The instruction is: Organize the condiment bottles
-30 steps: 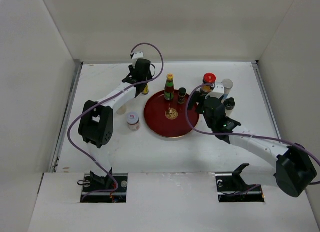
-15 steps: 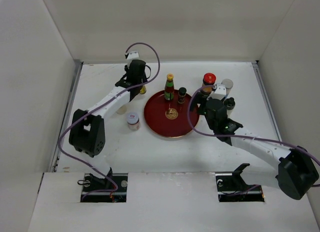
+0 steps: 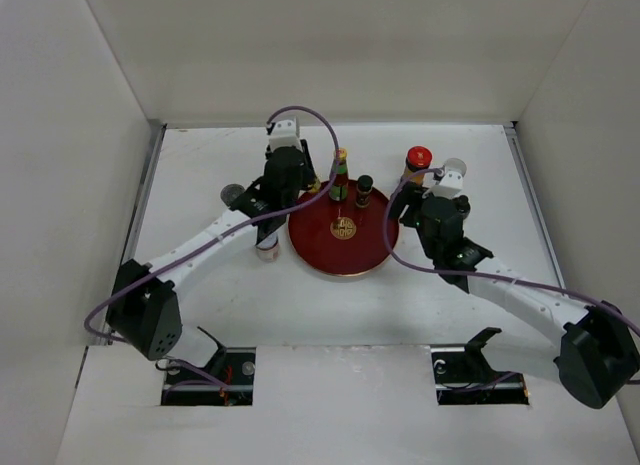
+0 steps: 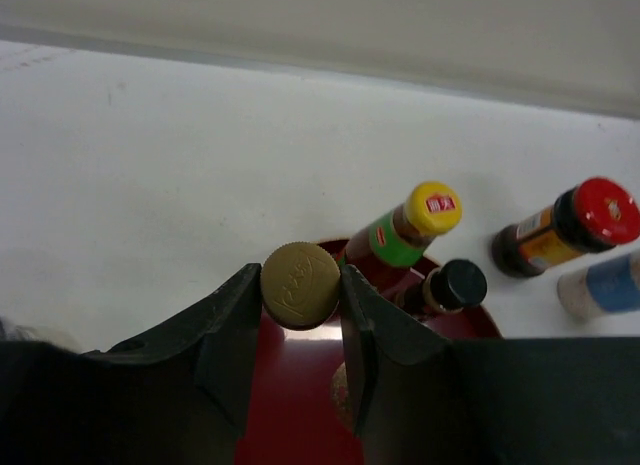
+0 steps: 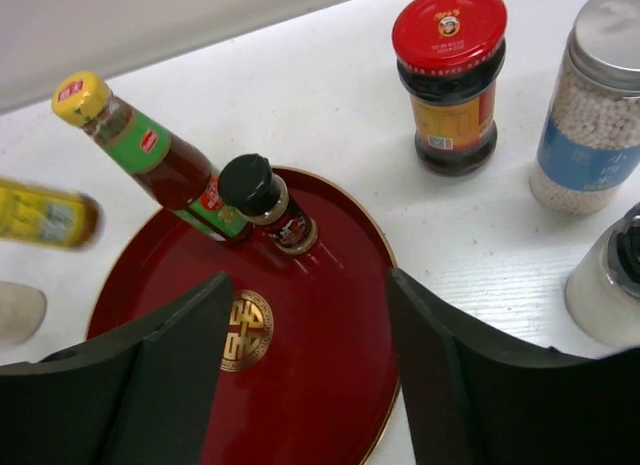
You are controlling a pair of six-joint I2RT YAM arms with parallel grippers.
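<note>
My left gripper (image 4: 300,297) is shut on the gold cap of the dark yellow-capped bottle (image 4: 300,283) and holds it over the back-left rim of the round red tray (image 3: 345,253). From above, this bottle (image 3: 313,185) is mostly hidden under the left gripper (image 3: 306,184). The green-necked bottle (image 3: 340,175) and the black-capped jar (image 3: 364,189) stand on the tray's far side. The red-lidded jar (image 5: 449,77) and the grey-lidded jar (image 5: 590,105) stand on the table right of the tray. My right gripper (image 5: 308,281) stands open above the tray's right part with nothing between its fingers.
A squat dark-lidded jar (image 5: 610,280) sits just right of my right gripper (image 3: 421,210). A small white jar (image 3: 266,249) stands left of the tray, partly under the left arm. A grey round lid (image 3: 232,195) shows farther left. White walls enclose the table.
My left arm has risen by the tray's back-left rim, carrying the yellow-capped bottle. The right gripper has drawn back a little to the right.
</note>
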